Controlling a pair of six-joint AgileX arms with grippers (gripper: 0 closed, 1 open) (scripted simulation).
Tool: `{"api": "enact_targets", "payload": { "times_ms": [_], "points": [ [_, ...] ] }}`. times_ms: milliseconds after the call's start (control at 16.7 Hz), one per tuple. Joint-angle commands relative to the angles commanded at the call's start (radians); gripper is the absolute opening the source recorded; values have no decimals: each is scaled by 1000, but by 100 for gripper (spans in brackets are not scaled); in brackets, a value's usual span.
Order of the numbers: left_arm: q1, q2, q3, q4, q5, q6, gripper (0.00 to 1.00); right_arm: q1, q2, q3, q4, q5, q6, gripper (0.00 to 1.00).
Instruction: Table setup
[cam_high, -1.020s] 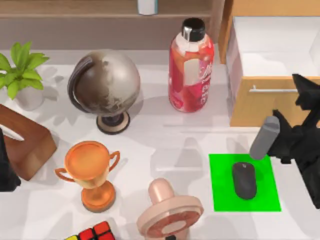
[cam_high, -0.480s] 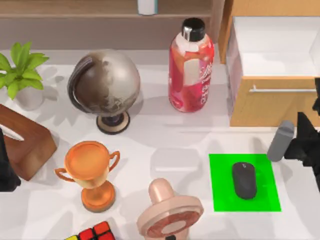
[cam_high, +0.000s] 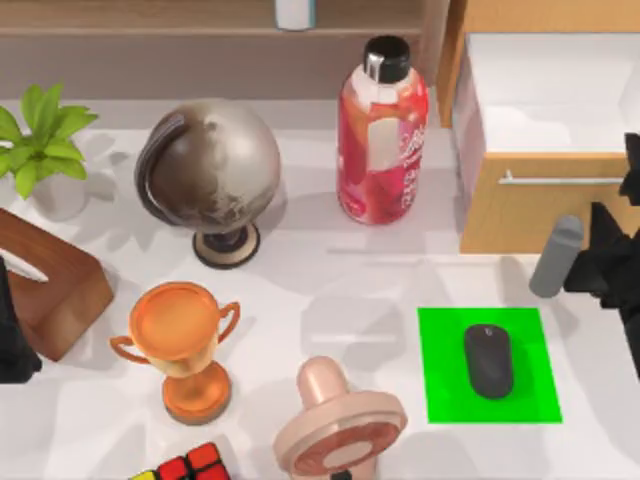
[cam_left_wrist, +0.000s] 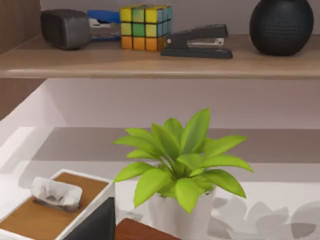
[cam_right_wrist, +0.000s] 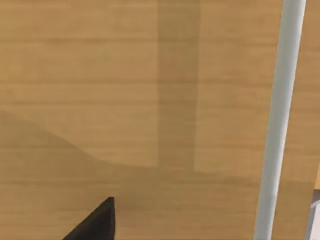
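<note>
The black computer mouse (cam_high: 489, 361) lies on the green mat (cam_high: 445, 385), and I use this mat as the landmark. The right gripper (cam_high: 590, 268) is above and to the right of the mat, in front of the open wooden drawer (cam_high: 520, 205), and it holds nothing; whether its fingers are closed I cannot tell. In the right wrist view the drawer front and its metal handle (cam_right_wrist: 280, 120) are very close. To the left of the mat stand a pink fan (cam_high: 338, 425), an orange trophy (cam_high: 183, 345) and a globe (cam_high: 210, 175). A red bottle (cam_high: 382, 135) stands behind the mat. The left arm (cam_high: 12, 335) is parked far to the left, beside a wooden tissue box (cam_high: 50, 280) and a potted plant (cam_high: 40, 145).
</note>
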Motion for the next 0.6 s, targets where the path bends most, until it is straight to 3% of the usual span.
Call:
{"api": "enact_targets", "payload": {
  "times_ms": [180,600],
  "points": [
    [0,0,0,0,0,0,100,0,0,0,0,0,0,100],
    [0,0,0,0,0,0,100,0,0,0,0,0,0,47]
  ]
}}
